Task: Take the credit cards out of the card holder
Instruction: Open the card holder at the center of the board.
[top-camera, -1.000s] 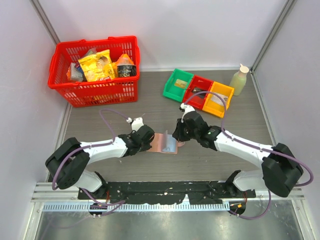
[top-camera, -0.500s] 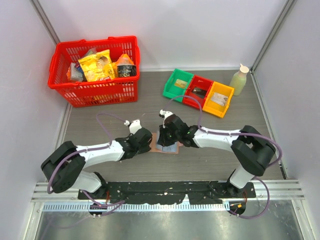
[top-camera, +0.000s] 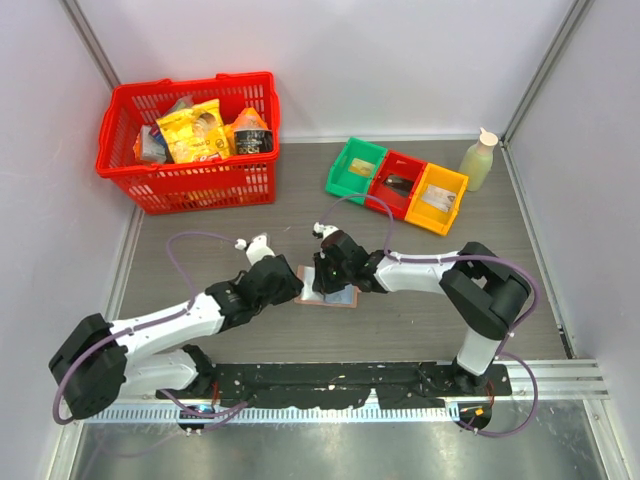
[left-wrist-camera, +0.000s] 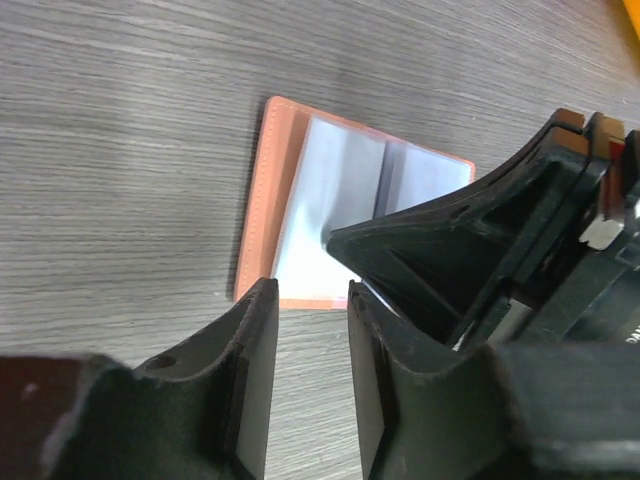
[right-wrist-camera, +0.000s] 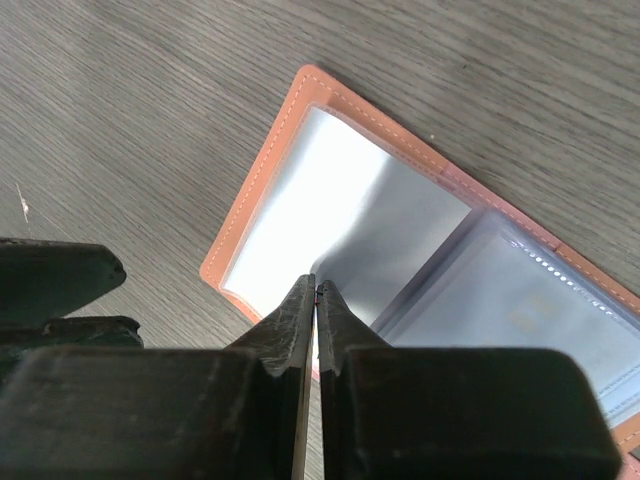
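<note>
The card holder (top-camera: 343, 298) lies opened flat on the table, pinkish-tan rim up, with pale clear sleeves inside (right-wrist-camera: 300, 190). A pale credit card (right-wrist-camera: 540, 320) shows faintly through the sleeve of its far half. My right gripper (right-wrist-camera: 316, 285) is shut, its tips pressed on the inner sleeve near the fold; nothing shows between the fingers. In the left wrist view its black fingers (left-wrist-camera: 430, 240) lie over the holder (left-wrist-camera: 290, 210). My left gripper (left-wrist-camera: 312, 292) is open and empty, just off the holder's near edge, above bare table.
A red basket (top-camera: 190, 185) of snack packs stands at the back left. Green (top-camera: 357, 168), red (top-camera: 397, 184) and yellow (top-camera: 437, 197) bins sit at the back right beside a pale bottle (top-camera: 479, 160). Walls close in on both sides.
My right gripper has moved left onto the open holder and stays shut. My left gripper has opened and let go of the holder's edge, its arm raised.
</note>
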